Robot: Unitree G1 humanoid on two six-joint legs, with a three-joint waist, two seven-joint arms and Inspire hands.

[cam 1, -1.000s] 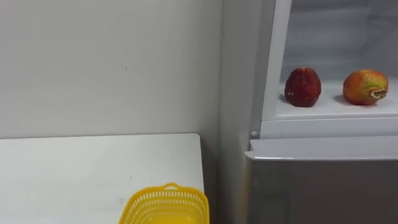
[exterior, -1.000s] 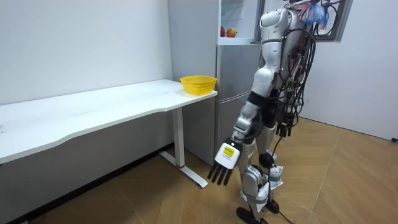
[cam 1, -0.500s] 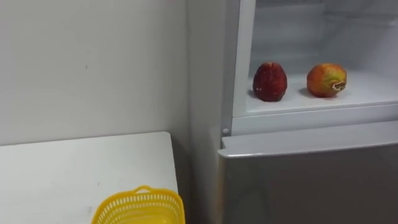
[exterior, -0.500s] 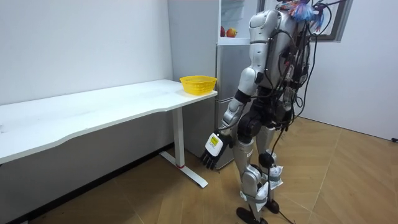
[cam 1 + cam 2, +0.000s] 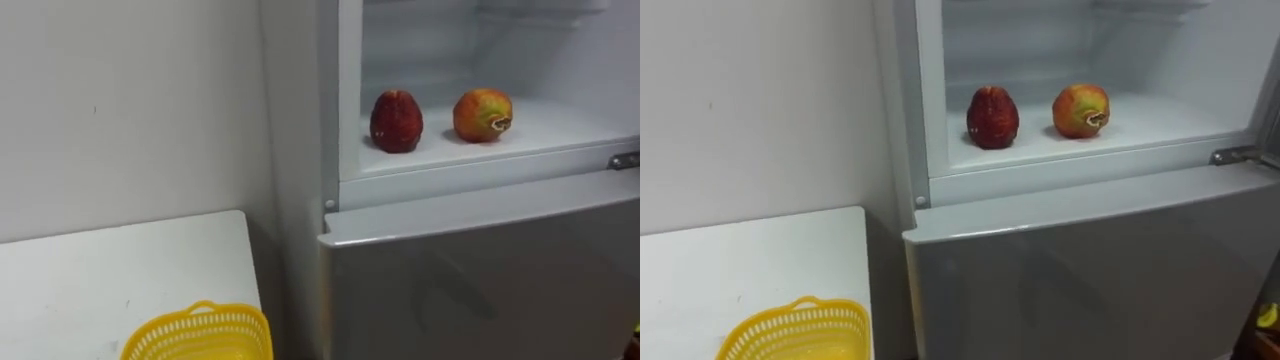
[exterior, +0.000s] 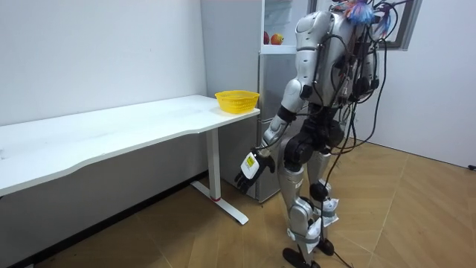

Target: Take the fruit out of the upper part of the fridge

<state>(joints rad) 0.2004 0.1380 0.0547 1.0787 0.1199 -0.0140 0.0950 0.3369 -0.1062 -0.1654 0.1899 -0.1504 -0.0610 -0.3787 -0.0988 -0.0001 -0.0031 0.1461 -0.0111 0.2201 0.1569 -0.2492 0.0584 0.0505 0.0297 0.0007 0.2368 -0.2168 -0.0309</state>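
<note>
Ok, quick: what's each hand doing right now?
Left hand: open, hanging low, holding nothing.
Right hand: cannot be told.

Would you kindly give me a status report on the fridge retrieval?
Left hand open, hanging low. Red fruit and orange fruit on upper fridge shelf, untouched. Path to them clear.

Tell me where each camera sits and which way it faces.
Left eye view: on the robot's head, facing the open upper fridge, where the dark red fruit and the orange fruit sit; the yellow basket stands on the white table at lower left.
Right eye view: beside it on the head, showing the same scene.
Room view: stands in the room, sees the robot from the shoulders down before the fridge, its left hand hanging low.
Shared: all three show fruits, basket and table.
</note>
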